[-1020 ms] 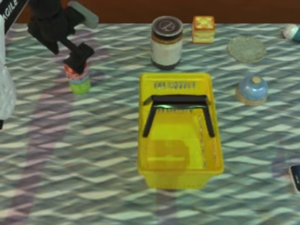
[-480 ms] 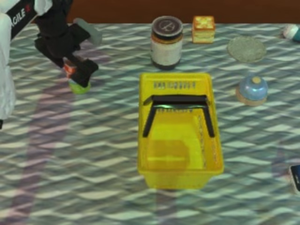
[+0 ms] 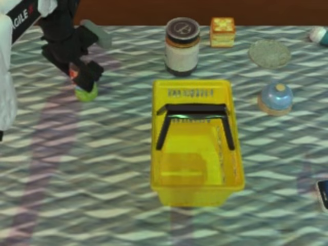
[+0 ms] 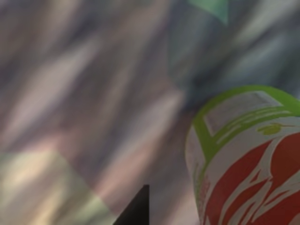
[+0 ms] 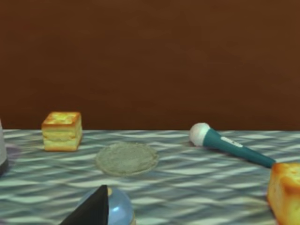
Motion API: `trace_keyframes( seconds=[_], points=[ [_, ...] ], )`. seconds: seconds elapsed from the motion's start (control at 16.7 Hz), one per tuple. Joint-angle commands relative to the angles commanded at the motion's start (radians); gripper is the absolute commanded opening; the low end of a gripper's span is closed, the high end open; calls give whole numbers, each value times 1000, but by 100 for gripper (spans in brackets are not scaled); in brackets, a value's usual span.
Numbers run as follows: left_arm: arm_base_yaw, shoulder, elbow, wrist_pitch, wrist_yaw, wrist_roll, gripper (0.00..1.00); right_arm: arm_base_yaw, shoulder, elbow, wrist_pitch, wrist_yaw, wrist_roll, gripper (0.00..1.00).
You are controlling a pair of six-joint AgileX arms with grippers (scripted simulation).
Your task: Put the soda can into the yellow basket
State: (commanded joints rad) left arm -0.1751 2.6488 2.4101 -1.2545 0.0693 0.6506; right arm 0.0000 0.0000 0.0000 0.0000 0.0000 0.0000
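Note:
The soda can stands upright at the table's far left, only its green base and a red sliver showing under my left gripper. That gripper is open and straddles the can from above. In the left wrist view the can fills one side, and a gap separates it from the one black fingertip in sight; the other finger is hidden. The yellow basket sits mid-table with its black handles folded across it and nothing inside. My right arm is parked outside the top view, with one fingertip showing.
A white jar with a dark lid stands just behind the basket. Farther right are a yellow cake cube, a grey disc, a blue bell, a teal microphone and a phone at the right edge.
My left gripper has come down over the soda can, which stood mostly exposed a second ago and is now largely covered. The can and basket have not moved.

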Motion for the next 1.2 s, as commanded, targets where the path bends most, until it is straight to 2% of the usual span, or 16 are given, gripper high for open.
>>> trace_keyframes(
  seconds=[0.42,1.02,1.2],
  points=[
    [0,0,0,0,0,0,2,0,0,0,0,0,0,100],
    [4,0,0,0,-1,2,0,0,0,0,0,0,0,100],
    [-3,-15,-36,60,38,-15,0,0,0,0,0,0,0,100]
  ],
)
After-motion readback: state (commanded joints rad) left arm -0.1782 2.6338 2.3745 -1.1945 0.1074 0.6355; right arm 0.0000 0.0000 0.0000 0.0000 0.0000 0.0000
